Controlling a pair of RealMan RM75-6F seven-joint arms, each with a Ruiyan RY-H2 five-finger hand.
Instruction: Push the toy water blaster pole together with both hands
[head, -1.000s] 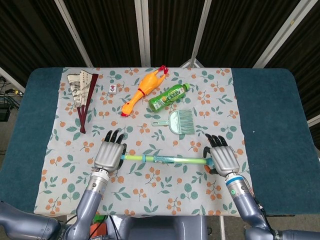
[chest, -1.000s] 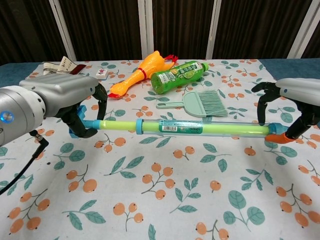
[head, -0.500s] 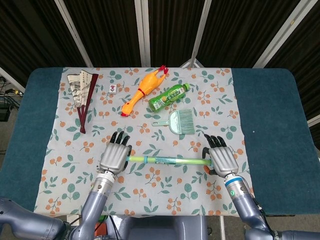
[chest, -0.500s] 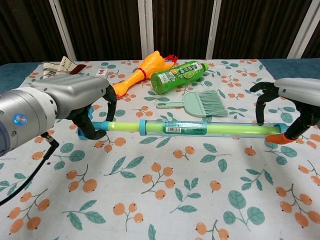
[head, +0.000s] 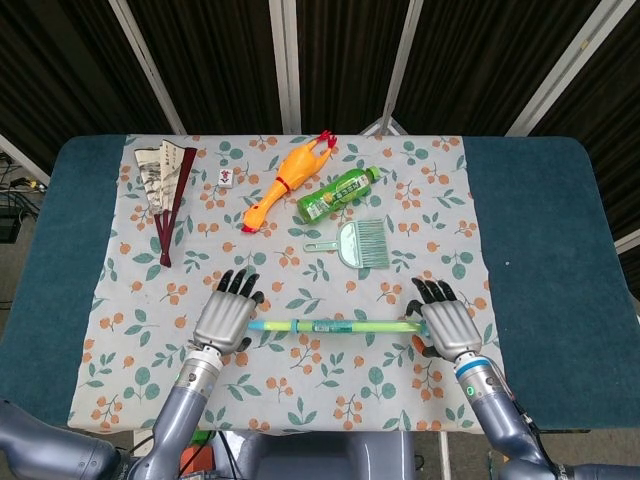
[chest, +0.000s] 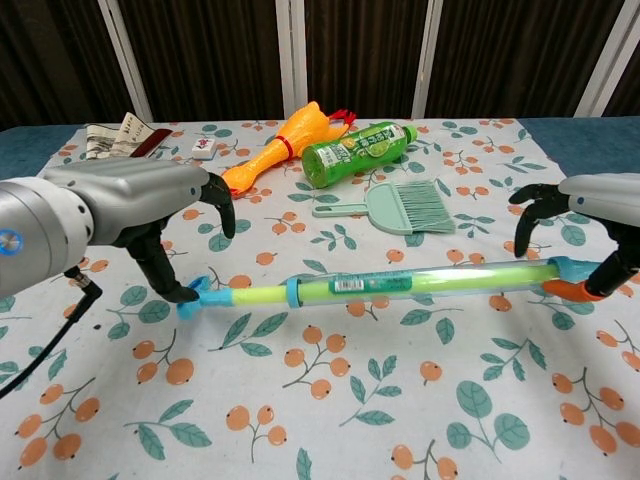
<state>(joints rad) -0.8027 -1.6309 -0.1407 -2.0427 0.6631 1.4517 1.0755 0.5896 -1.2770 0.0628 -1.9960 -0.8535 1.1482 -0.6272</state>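
Dark slatted panels stand behind a blue table (head: 540, 250) covered by a floral cloth (head: 130, 250). The water blaster pole (chest: 400, 282) is in the air above the near part of the cloth, between my two hands and tilted slightly in the chest view. My left hand (chest: 130, 200) arches over the blue handle end (chest: 195, 298), fingers apart, with one finger touching the handle; it grips nothing. My right hand (chest: 590, 205) is curled loosely around the blue nozzle end (chest: 570, 290); I cannot tell whether it clamps there. I judge the pole to be light, hollow, stiff plastic with a smooth, slippery tube that rolls easily. The ends are the correct contact points: I brace the nozzle and press axially on the handle. Off-axis force could skid or flip it.
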